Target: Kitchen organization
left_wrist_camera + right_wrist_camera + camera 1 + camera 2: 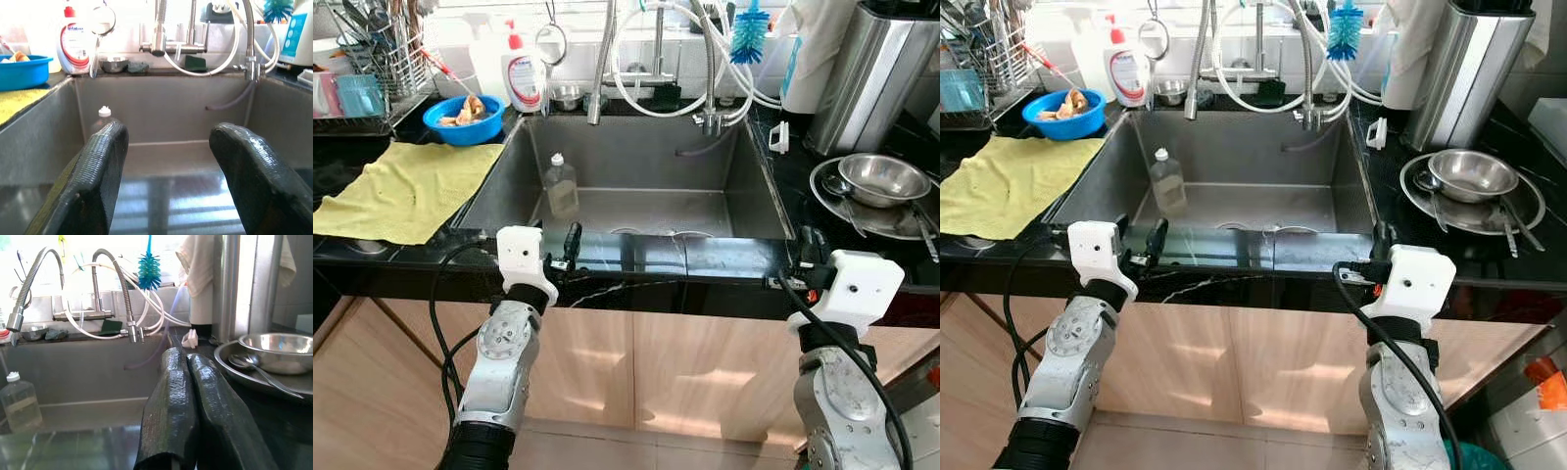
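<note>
Your left claw [566, 257] hovered spread wide at the sink's [499, 186] near edge, your right claw [195, 396] pressed closed over the bench [372, 257] to the right, and the clear bottle [561, 186] stood upright in the sink's left part.

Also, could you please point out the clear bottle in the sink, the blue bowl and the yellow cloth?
clear bottle [561, 186], left eye view, on its body.
blue bowl [484, 127], left eye view, on its front wall.
yellow cloth [406, 191], left eye view, on its middle.
</note>
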